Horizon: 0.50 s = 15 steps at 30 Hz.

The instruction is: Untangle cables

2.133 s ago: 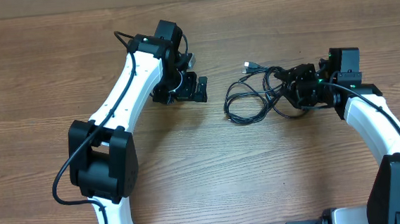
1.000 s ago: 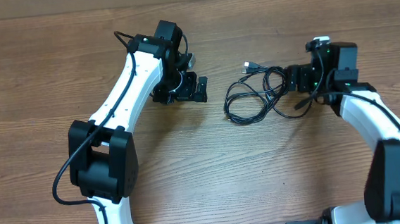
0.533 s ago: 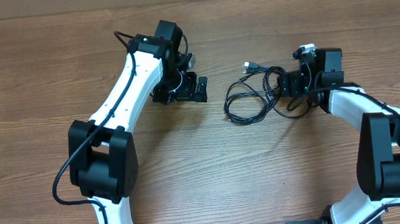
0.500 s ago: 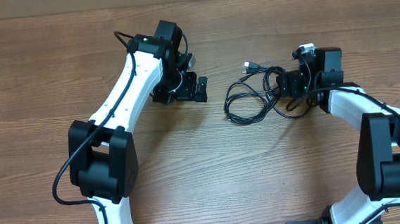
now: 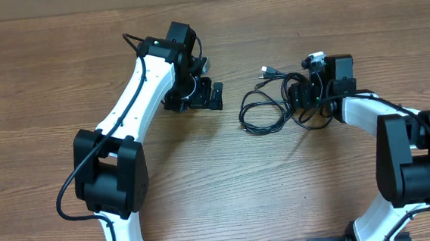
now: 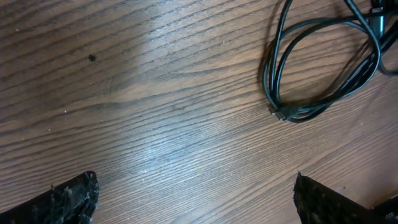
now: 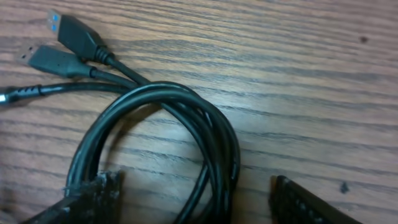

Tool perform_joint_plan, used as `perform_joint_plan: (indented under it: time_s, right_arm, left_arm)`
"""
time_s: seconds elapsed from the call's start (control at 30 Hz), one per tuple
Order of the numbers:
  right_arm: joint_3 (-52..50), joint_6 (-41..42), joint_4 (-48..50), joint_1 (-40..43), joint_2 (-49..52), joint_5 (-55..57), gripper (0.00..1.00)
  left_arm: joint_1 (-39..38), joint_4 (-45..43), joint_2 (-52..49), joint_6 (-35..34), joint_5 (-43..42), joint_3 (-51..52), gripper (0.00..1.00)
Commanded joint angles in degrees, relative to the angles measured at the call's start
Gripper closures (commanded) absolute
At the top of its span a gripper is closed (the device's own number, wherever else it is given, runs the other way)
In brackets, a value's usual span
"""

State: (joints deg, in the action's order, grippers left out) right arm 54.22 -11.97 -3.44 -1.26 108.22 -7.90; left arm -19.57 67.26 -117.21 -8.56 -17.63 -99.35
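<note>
The cables [image 5: 271,105] are thin black cords lying in loose loops on the wooden table, right of centre. In the right wrist view a thick bunch of strands [image 7: 217,149] runs between my open right fingers [image 7: 196,199], with two plug ends [image 7: 68,43] at the upper left. In the overhead view my right gripper [image 5: 304,97] sits on the bundle's right side. My left gripper [image 5: 198,97] is open and empty to the left of the cables; its wrist view shows one loop [image 6: 317,68] at the upper right, apart from the fingers [image 6: 196,199].
The table is bare brown wood. The white left arm [image 5: 134,103] stretches diagonally across the left half. The right arm [image 5: 382,116] curves in from the lower right. A small plug end [image 5: 266,72] points up-left of the bundle.
My right gripper has moved left, from the bundle's right edge onto it, and turned at the wrist. The cable loops shifted slightly. The left arm has not moved.
</note>
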Motion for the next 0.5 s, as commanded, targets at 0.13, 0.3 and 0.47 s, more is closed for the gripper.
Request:
perform_joint_plan:
  time_s: [0.13, 0.3, 0.47]
  right_arm:
    - [0.98, -0.31, -1.73, -0.39, 2.80, 0.17, 0.73]
    - [0.98, 2.25, -3.74, -0.31, 2.43, 0.68, 0.77]
    - [1.01, 3.58, -6.60, -0.24, -1.14, 0.83, 0.92]
  left_arm:
    - [-0.31, -0.24, 2.10, 1.27, -0.81, 0.24, 0.00]
    - [-0.31, -0.24, 2.10, 1.27, -0.81, 0.24, 0.01]
    - [-0.31, -0.24, 2.10, 1.27, -0.81, 0.24, 0.01]
